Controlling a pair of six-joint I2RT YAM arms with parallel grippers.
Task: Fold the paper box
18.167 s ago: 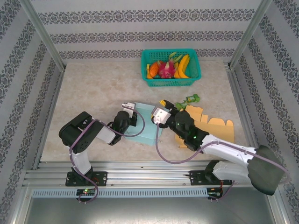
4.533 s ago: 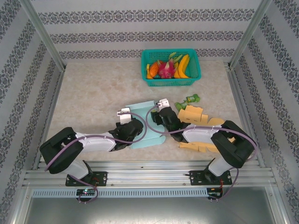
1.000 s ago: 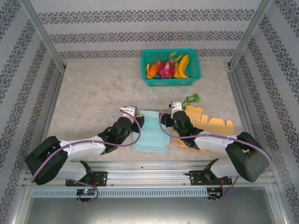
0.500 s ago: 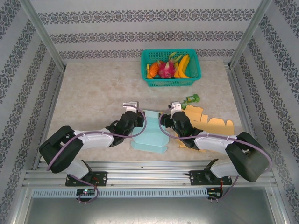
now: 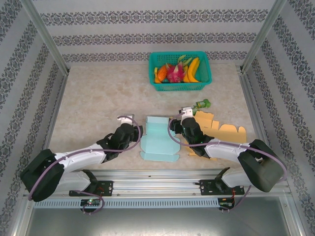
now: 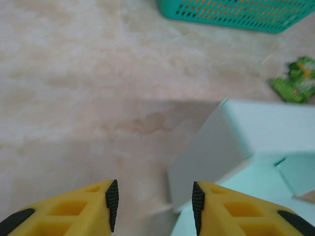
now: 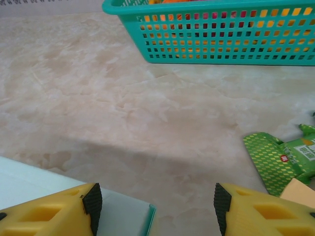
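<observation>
This is looking like a robotics lab's test cell, dressed up as a homely room. Bare aluminium posts (image 5: 44, 37) are framing the space, wallpapered panels (image 5: 147, 19) are standing in for walls, and a marble-look table (image 5: 98, 93) is lying between them. A left robot arm (image 5: 74, 157) and a right robot arm (image 5: 231, 150) are sitting bolted to a slotted metal rail (image 5: 157, 187) at the near edge, while a teal basket (image 5: 179, 87) is holding bright fruit at the back.

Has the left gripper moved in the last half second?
Yes. The left gripper has backed off leftward from the paper box, farther from the basket.
</observation>
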